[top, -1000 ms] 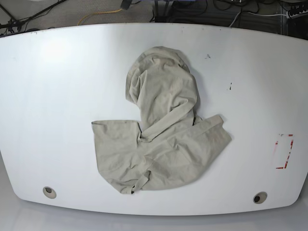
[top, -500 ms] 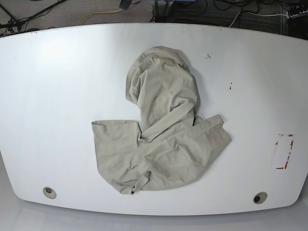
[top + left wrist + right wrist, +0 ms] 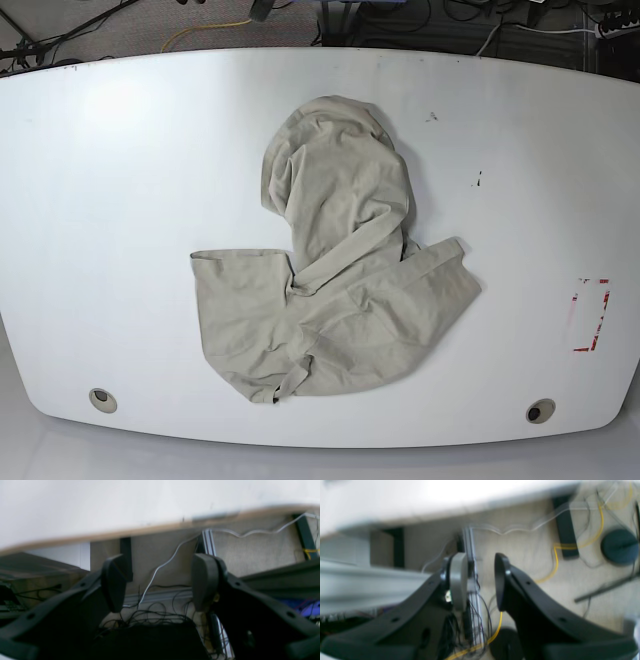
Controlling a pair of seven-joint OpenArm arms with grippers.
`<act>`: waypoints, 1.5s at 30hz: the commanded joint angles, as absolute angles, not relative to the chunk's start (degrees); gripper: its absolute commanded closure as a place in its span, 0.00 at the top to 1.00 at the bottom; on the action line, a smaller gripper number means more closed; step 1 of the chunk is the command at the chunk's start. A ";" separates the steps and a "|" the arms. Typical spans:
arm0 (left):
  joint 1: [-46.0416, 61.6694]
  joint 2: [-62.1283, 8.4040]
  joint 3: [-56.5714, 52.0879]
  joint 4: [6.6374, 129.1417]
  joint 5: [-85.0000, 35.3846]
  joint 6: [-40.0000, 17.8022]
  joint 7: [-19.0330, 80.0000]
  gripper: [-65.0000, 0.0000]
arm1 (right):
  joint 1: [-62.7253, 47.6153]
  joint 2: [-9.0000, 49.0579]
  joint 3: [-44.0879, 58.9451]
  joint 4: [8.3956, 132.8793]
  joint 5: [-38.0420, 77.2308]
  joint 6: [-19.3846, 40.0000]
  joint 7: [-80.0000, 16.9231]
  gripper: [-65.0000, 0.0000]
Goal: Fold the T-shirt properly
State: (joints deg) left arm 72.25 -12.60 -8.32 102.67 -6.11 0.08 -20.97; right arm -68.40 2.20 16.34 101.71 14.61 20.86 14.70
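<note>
Left wrist view: the left end effector [image 3: 158, 582] hangs spread and empty beyond the edge of the white counter [image 3: 125, 505], over floor cables, presumably parked clear because no grasp has begun. Right wrist view: the right end effector [image 3: 477, 580] is likewise parted and holds nothing, off the counter edge above one yellow cable [image 3: 555, 572]. Base view: one pale beige-khaki short-sleeved cotton T-shirt [image 3: 335, 270] lies crumpled near the counter's middle, bunched upward and unfolded, with neither arm in sight; two round holes [image 3: 102, 399] mark the near edge.
</note>
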 commanded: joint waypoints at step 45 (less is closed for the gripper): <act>33.19 -6.46 12.26 109.14 -6.20 -9.89 15.60 0.86 | -29.76 6.64 18.15 112.92 14.37 20.88 -18.07 0.55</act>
State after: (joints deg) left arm 33.32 -6.72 12.23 108.31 -6.02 -7.42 15.55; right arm -30.22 6.26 17.96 111.74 13.82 20.82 -19.59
